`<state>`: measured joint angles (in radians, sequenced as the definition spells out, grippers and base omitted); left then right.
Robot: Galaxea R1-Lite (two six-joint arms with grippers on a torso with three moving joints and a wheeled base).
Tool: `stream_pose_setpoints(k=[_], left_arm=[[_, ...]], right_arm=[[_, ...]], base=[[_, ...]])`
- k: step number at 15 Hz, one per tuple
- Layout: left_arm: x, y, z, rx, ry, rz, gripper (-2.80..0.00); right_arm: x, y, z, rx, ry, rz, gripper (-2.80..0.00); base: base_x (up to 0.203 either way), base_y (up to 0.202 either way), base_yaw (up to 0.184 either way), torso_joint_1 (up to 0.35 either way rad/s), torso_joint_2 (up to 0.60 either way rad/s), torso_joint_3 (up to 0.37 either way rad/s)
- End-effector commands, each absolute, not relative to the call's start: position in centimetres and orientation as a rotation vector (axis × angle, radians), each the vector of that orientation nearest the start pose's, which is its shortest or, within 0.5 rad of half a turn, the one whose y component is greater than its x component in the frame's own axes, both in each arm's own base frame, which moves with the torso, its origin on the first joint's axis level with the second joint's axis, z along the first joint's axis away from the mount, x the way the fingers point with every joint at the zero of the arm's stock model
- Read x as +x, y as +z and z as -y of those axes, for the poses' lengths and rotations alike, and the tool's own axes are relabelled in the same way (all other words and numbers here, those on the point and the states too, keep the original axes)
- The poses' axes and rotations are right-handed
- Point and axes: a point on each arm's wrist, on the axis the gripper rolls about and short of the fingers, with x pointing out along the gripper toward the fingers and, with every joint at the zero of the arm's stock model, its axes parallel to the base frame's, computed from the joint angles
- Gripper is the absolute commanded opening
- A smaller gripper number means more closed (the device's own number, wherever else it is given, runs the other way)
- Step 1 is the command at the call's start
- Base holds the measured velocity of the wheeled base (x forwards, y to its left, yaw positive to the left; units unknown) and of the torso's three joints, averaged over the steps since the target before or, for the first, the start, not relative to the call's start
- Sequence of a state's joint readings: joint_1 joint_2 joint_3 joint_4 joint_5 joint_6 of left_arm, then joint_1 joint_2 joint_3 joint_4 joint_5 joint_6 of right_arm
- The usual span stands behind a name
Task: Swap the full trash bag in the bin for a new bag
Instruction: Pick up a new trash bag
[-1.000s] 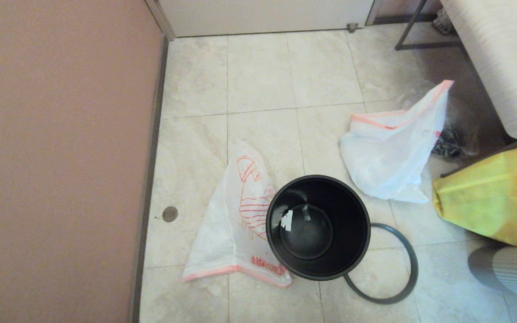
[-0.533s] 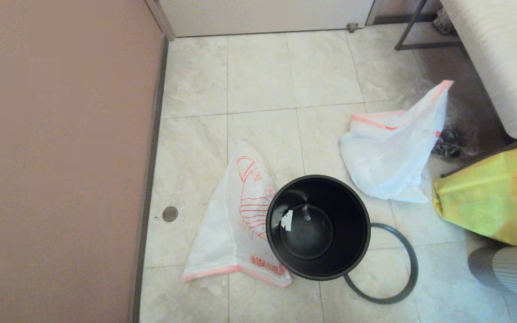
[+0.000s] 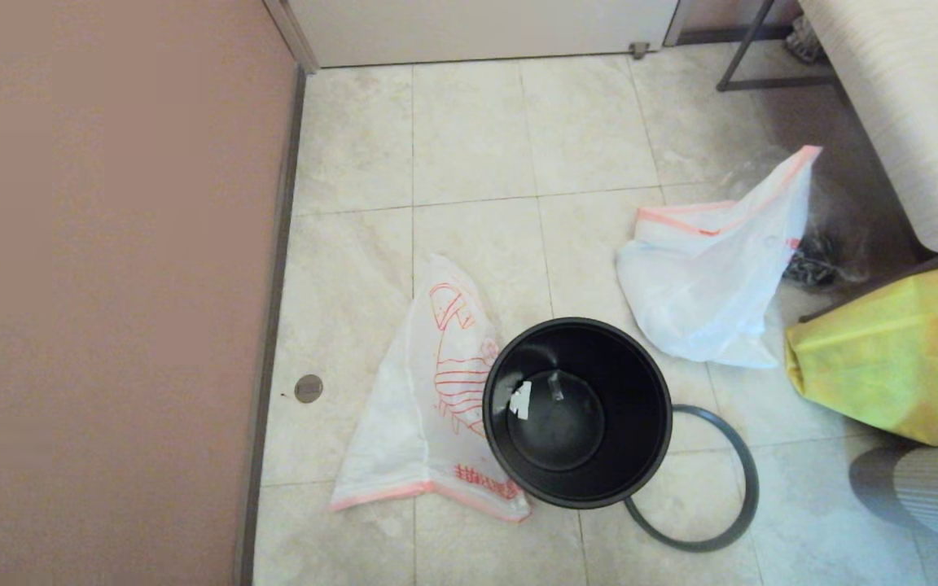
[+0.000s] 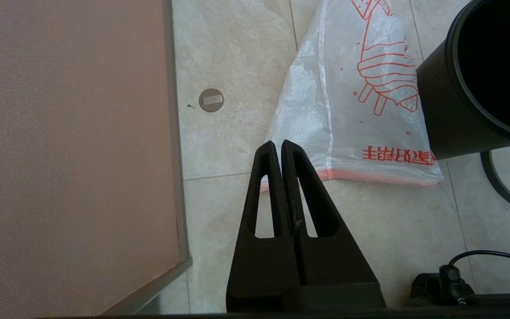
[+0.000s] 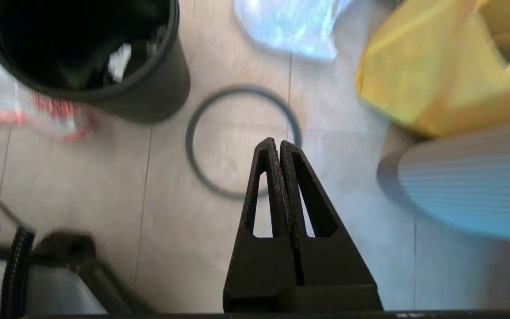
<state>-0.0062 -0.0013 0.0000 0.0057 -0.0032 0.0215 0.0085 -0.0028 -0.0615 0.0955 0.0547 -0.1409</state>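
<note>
Two grippers: left gripper (image 4: 278, 148) and right gripper (image 5: 277, 145) both hang above the floor with jaws clenched on nothing; neither shows in the head view.
Bin: the black bin (image 3: 576, 411) stands upright on the tiled floor (image 3: 477, 138), unlined, with a scrap of white and a small bit of clear debris on its bottom.
Rim: the grey ring (image 3: 742, 480) lies flat on the floor, off the bin, partly tucked behind its right side.
Full trash bag: the white bag with a pink-orange band (image 3: 709, 273) sits on the floor beyond the bin to the right, apart from it and beside a yellow bag (image 3: 884, 358).
New bag: the new bag (image 3: 428, 407) lies flat to the left of the bin, one edge touching or slipping under its wall, hem nearest the robot.
Step in hand, as I judge it: fetching the new bag to line the bin.
How to do it well: open the jaws first, pinch a single layer at the pink-orange hem where it lies clear of the bin, and lift gently so the thin film slides free without tipping the bin.
Risk: pinching both layers would leave the mouth shut.
</note>
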Motion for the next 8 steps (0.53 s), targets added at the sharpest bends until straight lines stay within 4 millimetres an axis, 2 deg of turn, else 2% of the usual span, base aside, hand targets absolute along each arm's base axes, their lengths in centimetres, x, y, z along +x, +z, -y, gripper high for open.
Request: stream_pose_setpoints(k=[1,5,8], left_arm=[[-2.28,7.49,-0.01,0.021,-0.009,-0.006,-2.80],[-2.28,7.49,-0.01,0.021,-0.009,-0.006,-2.80],[-2.28,7.49,-0.01,0.021,-0.009,-0.006,-2.80]], right_arm=[[-2.62,8.18,-0.10,-0.141,0.065,-0.001,-2.80],[-2.31,7.75,-0.09,-0.138,0.058,0.023,-2.80],[-2.32,7.57,-0.05,-0.064,0.040,0.000,-2.80]], base=[[0.000,0.000,0.000,0.000,0.00,0.000],[0.000,0.000,0.000,0.000,0.00,0.000],[0.000,0.000,0.000,0.000,0.00,0.000]])
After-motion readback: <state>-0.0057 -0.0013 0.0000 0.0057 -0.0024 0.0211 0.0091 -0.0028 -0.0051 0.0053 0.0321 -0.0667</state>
